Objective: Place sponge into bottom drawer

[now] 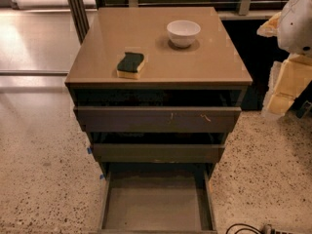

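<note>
The sponge [130,64], dark green on top of yellow foam, lies on the cabinet top [161,57] near its front left. The bottom drawer [156,206] is pulled out below the cabinet, and its flat floor is bare. My gripper [288,79], white with yellow foam pads, hangs at the right edge of the view. It is beside the cabinet's right side, well apart from the sponge, and nothing shows in it.
A white bowl [183,32] stands on the cabinet top at the back right. The two upper drawers [156,118] stick out slightly. A black cable [243,228] lies on the speckled floor at the lower right. A railing runs behind the cabinet.
</note>
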`<state>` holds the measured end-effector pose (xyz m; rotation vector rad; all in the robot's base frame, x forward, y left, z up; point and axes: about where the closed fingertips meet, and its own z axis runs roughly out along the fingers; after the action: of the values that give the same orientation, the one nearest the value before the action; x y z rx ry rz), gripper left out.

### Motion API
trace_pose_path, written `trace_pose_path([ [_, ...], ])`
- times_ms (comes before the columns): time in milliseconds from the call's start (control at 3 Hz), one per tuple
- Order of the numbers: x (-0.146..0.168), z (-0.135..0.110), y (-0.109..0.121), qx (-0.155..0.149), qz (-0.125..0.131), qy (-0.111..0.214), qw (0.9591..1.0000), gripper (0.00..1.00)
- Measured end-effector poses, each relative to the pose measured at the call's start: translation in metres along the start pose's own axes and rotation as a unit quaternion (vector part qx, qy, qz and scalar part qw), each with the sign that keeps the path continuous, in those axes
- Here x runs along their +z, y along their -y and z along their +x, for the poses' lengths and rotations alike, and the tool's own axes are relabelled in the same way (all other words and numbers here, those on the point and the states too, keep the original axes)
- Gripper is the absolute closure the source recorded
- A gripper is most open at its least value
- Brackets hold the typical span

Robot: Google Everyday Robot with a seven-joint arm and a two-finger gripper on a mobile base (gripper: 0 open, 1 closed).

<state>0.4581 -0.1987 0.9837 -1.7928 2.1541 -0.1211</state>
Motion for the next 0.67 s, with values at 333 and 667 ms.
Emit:
trace_pose_path([
  [333, 0.003, -0.045, 0.033, -0.060, 0.010, 0.017, 0.9980, 0.00],
  [667, 0.017, -0.126, 0.074, -0.134, 0.004, 0.064, 0.9889, 0.00],
])
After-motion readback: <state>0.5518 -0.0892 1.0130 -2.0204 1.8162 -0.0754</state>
